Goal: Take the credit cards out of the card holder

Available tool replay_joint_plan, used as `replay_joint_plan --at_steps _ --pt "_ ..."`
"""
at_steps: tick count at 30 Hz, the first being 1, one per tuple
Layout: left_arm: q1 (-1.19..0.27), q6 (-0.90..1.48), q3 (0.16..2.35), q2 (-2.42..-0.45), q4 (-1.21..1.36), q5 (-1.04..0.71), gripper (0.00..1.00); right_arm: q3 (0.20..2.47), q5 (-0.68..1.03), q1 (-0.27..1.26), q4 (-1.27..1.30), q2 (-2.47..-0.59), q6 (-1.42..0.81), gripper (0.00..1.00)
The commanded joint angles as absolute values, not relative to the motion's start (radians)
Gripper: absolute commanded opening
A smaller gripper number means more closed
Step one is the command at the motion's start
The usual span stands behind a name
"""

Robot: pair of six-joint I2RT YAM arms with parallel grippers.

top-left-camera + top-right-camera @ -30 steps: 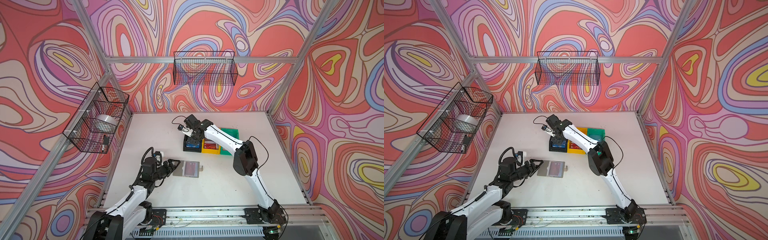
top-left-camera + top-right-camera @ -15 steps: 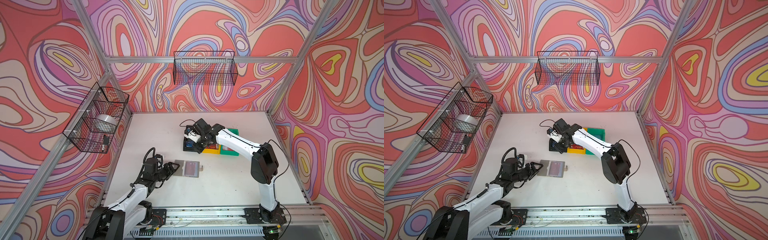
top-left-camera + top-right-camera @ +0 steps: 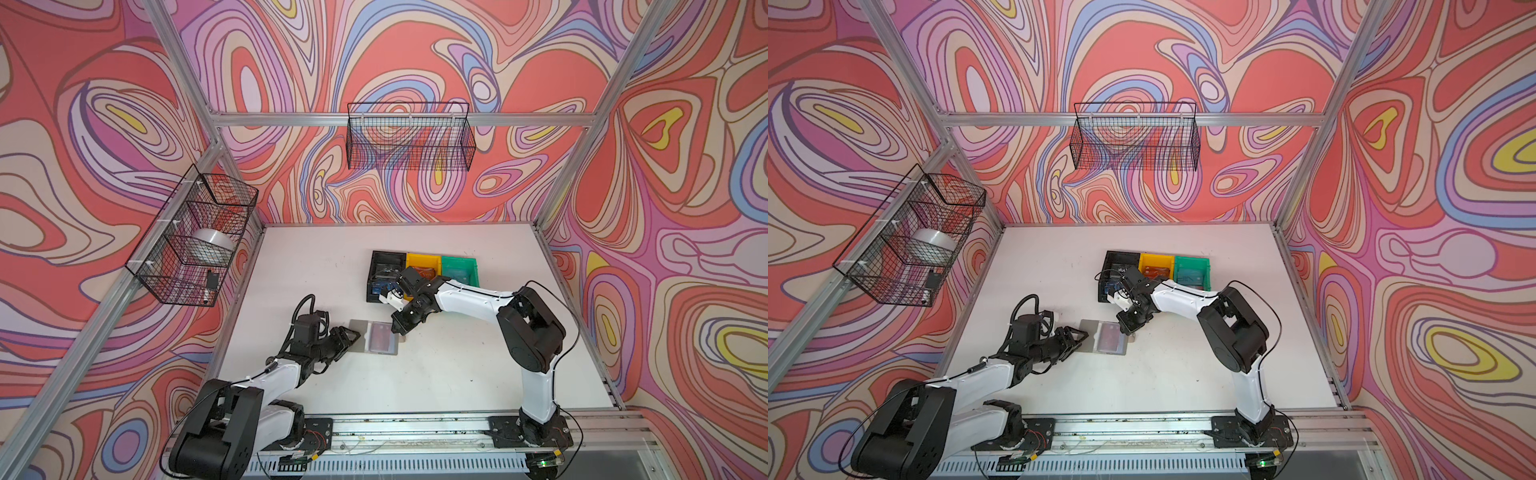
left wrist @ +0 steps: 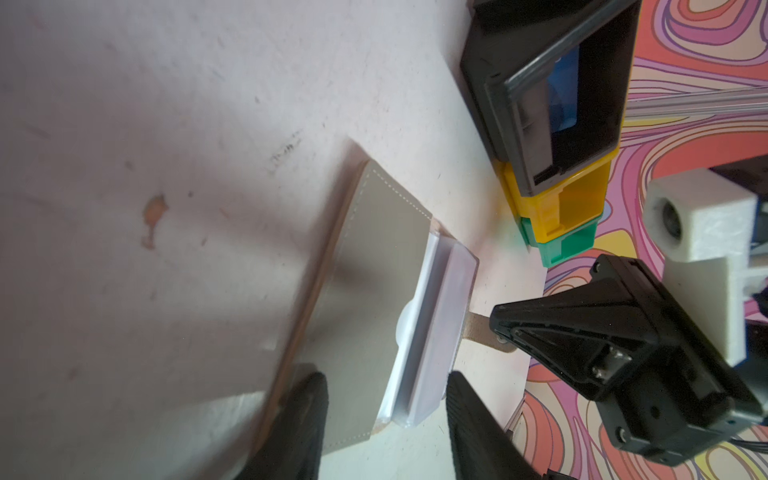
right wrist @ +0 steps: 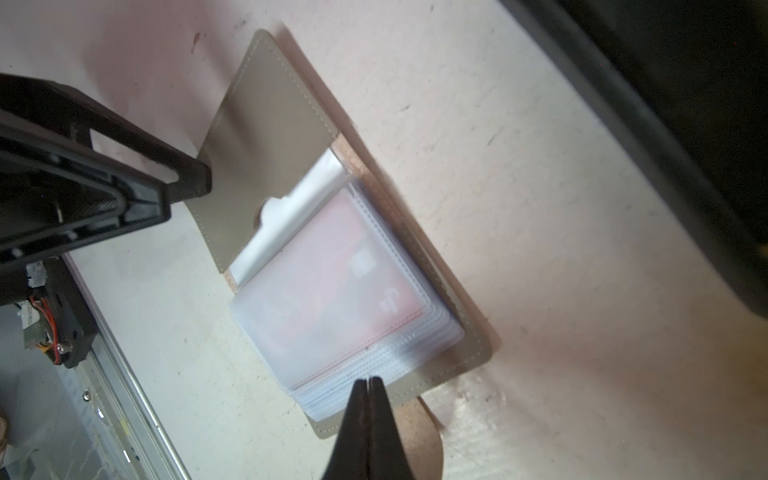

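Observation:
The grey card holder (image 3: 360,338) (image 3: 1090,338) lies open on the table, clear sleeves up. A dark red credit card (image 5: 340,274) (image 3: 380,336) shows through the top sleeve. My left gripper (image 3: 352,334) (image 4: 384,399) is open at the holder's left flap (image 4: 374,266), one finger over the flap's edge and the other short of the sleeves. My right gripper (image 3: 397,329) (image 5: 369,380) is shut, its tip at the outer edge of the sleeve stack (image 5: 374,357), above the brown snap tab (image 5: 415,436). I see nothing between its jaws. A blue card (image 4: 565,95) lies in the black bin.
Black bin (image 3: 386,258), yellow bin (image 3: 422,261) and green bin (image 3: 459,264) stand in a row behind the holder, close to the right arm's wrist. Wire baskets hang on the back wall (image 3: 409,137) and the left wall (image 3: 195,237).
The right arm swung from over the black bin down to the holder's right edge, and its jaws shut. The left gripper's jaws narrowed a little at the left flap.

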State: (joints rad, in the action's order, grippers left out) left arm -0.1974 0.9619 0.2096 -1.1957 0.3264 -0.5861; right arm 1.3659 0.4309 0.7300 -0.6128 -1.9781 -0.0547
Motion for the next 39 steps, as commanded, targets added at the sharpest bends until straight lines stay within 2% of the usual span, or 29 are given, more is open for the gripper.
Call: replay_joint_plan --at_steps 1,30,39 --pt "-0.202 0.967 0.218 -1.199 0.35 -0.586 0.5 1.349 0.465 0.738 -0.553 -1.95 -0.087 0.03" --pt "-0.201 0.964 0.199 -1.201 0.348 -0.574 0.5 1.385 0.416 0.776 -0.61 -2.084 -0.086 0.0" --pt "-0.201 0.966 0.194 -1.216 0.366 -0.58 0.5 1.406 0.422 0.782 -0.618 -2.071 -0.086 0.0"
